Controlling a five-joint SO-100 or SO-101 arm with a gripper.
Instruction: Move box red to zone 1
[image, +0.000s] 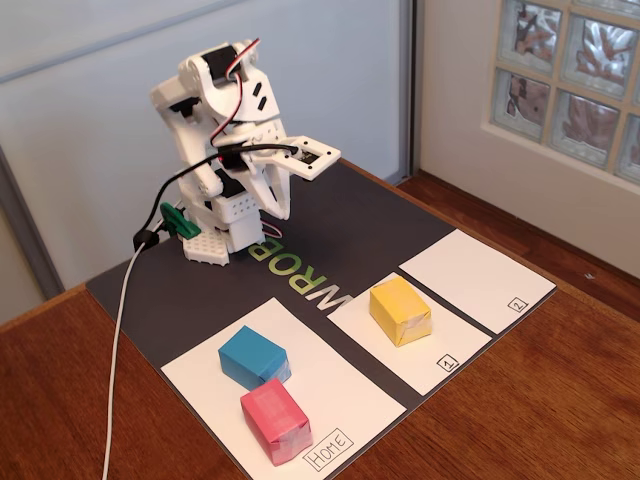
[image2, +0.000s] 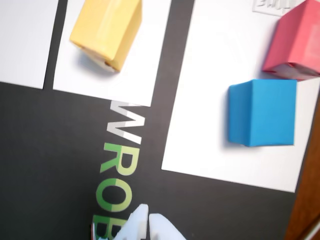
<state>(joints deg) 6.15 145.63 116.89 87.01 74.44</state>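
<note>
The red box (image: 275, 421) lies on the HOME sheet (image: 200, 372) near the front edge, touching the blue block (image: 254, 357) behind it. In the wrist view the red box (image2: 295, 42) is at the top right, above the blue block (image2: 261, 112). Zone 1 (image: 452, 340) is the middle white panel, and the yellow block (image: 400, 310) sits on it. In the wrist view zone 1 (image2: 142, 75) holds the yellow block (image2: 108, 31). My gripper (image2: 148, 216) is shut and empty. It is raised above the mat near the arm's base (image: 272, 205), far from the boxes.
The panel marked 2 (image: 478, 272) lies bare at the right of the black mat (image: 330, 225). A white cable (image: 118, 330) runs down the left side of the mat. The wooden table (image: 540, 400) surrounds the mat.
</note>
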